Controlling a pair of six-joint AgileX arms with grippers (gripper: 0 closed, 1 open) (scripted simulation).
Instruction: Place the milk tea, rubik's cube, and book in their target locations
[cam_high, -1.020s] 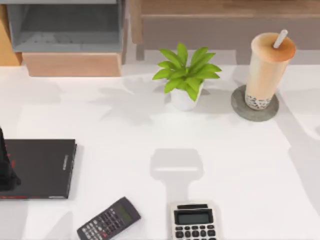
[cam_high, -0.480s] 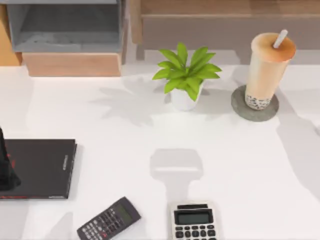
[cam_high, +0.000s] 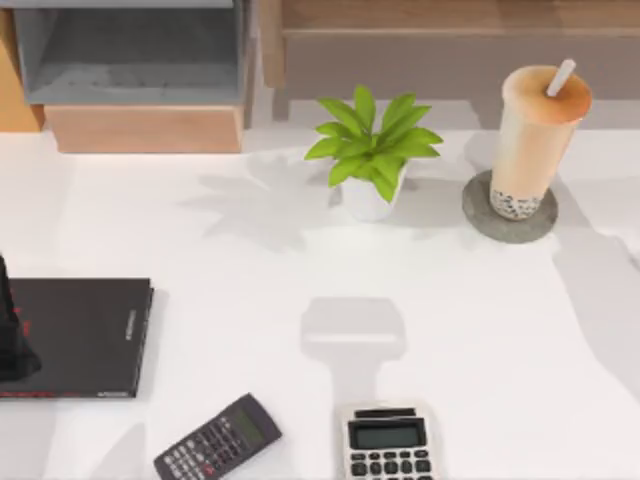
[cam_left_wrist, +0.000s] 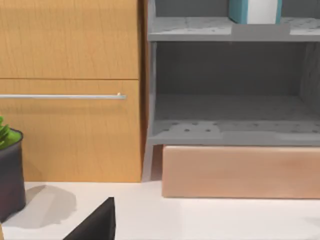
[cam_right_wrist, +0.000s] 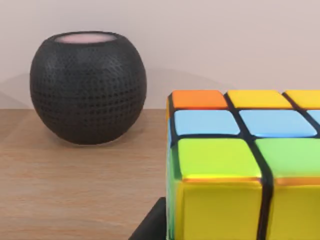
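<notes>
A dark part of the right pincer (cam_right_wrist: 150, 225) is seen in the right wrist view just beside the near lower edge of the rubik's cube (cam_right_wrist: 240, 165); whether the cube is gripped, and how wide the pincer stands, cannot be told. The cube is set on a wooden surface (cam_right_wrist: 65, 185), with a round black mesh speaker (cam_right_wrist: 87, 87) standing apart from it, farther back against a pale wall. A dark part of the left pincer (cam_left_wrist: 95, 224) is seen low in the left wrist view, and its opening cannot be told either. Beyond it a grey shelf unit (cam_left_wrist: 230, 130) is raised on a wooden block (cam_left_wrist: 240, 172), and the book (cam_left_wrist: 240, 10) is stood upright on the upper shelf. A wooden cabinet (cam_left_wrist: 70, 90) with a metal handle adjoins the unit. In the top view the left arm (cam_high: 10, 330) is seen at the left edge, over the flat black book (cam_high: 85, 335) on the white worktop (cam_high: 300, 250). The milk tea (cam_high: 535, 135) is stood upright on the round grey coaster (cam_high: 480, 215) at the far right, with a potted plant (cam_high: 370, 150) near it on the left. A dark calculator (cam_high: 218, 440) and a white calculator (cam_high: 388, 443) are laid at the near edge.
</notes>
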